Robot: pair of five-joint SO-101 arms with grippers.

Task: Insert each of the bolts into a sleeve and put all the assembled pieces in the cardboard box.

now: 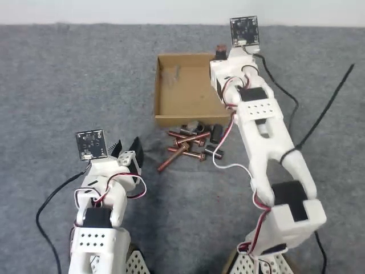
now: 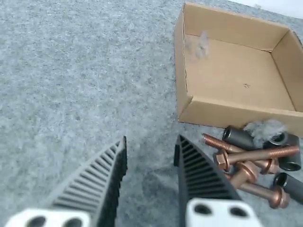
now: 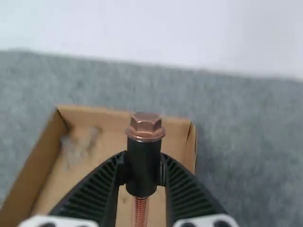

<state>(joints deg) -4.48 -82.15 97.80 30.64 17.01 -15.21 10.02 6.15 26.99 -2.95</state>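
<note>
Two arms logged over grey carpet point(image 1: 68, 74). Nearest, found left gripper point(image 2: 151, 142) released, jaws apart, holding nothing, low over bare carpet just short of loose pile point(image 1: 191, 142). Noted copper bolts point(image 2: 251, 158) and black sleeves point(image 2: 239, 137) heaped together just beside near wall of cardboard box point(image 2: 232, 80). Farther, noted right gripper point(image 3: 142, 163) clenched on assembled piece point(image 3: 144, 142), bolt through sleeve, hex head up, above box's far side. Read that grip plainly from right wrist view; from high view, made out merely a copper head past white arm housing, which hid box's right wall.
</note>
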